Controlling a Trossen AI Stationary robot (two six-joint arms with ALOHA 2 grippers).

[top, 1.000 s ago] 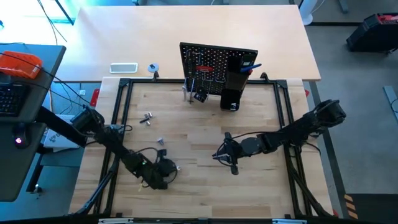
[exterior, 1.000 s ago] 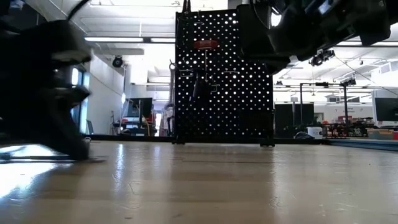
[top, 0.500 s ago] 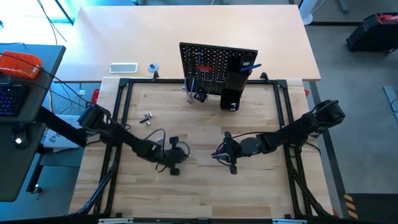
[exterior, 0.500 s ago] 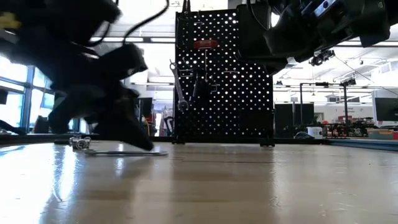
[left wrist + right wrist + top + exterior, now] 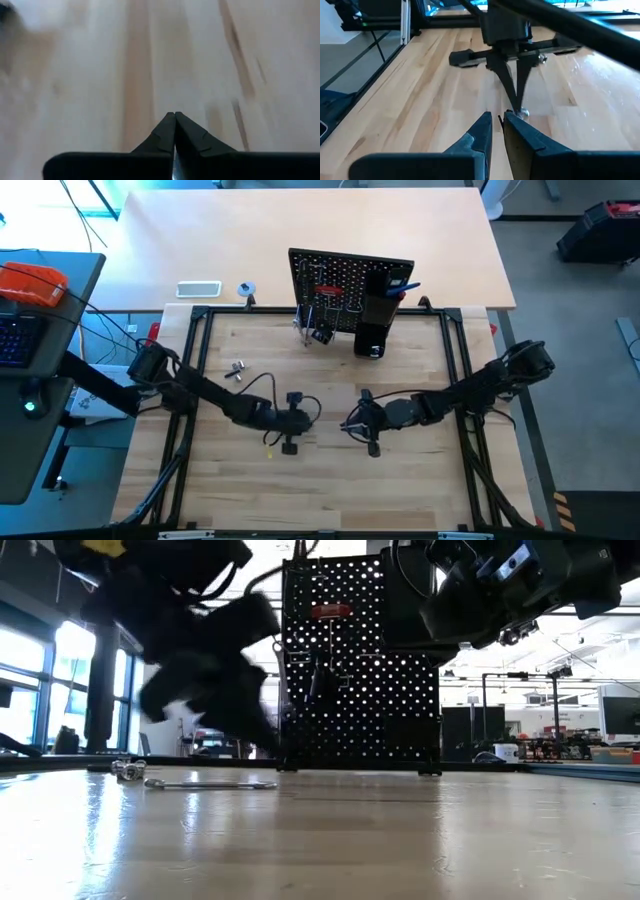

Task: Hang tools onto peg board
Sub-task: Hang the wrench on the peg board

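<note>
The black peg board (image 5: 340, 275) (image 5: 360, 670) stands upright at the table's far edge. A red-handled screwdriver (image 5: 325, 288) and other tools hang on it, and a blue handle (image 5: 405, 285) sticks out of its black box holder (image 5: 375, 310). A silver wrench (image 5: 210, 783) lies flat on the table, with a small silvery piece (image 5: 236, 370) (image 5: 128, 769) near it. My left gripper (image 5: 305, 423) (image 5: 174, 116) (image 5: 519, 107) hovers shut over the table's middle with nothing visible between its fingers. My right gripper (image 5: 346, 428) (image 5: 497, 119) faces it from the right, a narrow empty gap between its fingers.
A black frame (image 5: 200, 360) runs round the wooden work area. Beyond it on the far table lie a white box (image 5: 198, 288) and a small round thing (image 5: 246, 289). A tiny silvery thing (image 5: 521, 114) shows just under the left fingertips. Bare wood lies along the near edge.
My left gripper has swung from the near left part of the table toward its middle and the right gripper. It has risen off the wood and rolled about its own line. The wrench it stood over stays flat on the table.
</note>
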